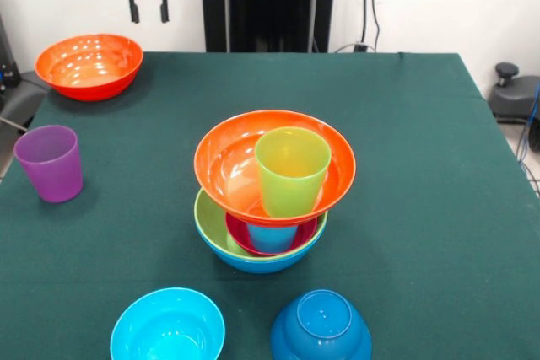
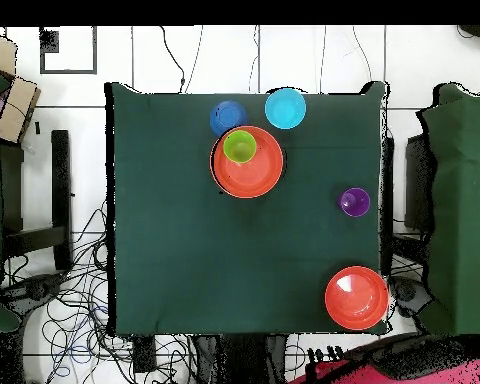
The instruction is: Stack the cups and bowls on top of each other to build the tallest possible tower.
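Gripper (image 1: 148,8) empty, fingers parted, just past table edge near second glossy orange plastic bowl (image 1: 89,66); tilted orange bowl (image 1: 274,166) holding lime green plastic cup (image 1: 292,170) could slide off tower (image 1: 261,246)

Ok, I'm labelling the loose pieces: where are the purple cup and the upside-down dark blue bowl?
purple cup (image 1: 51,164): front view, on its outer wall.
dark blue bowl (image 1: 321,318): front view, on its upturned base.

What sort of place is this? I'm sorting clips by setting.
Most likely a robotics lab, not a home: a green-covered table holding toy-bright bowls, a red gripper hanging just beyond it, and loose cables strewn over the tiled floor.
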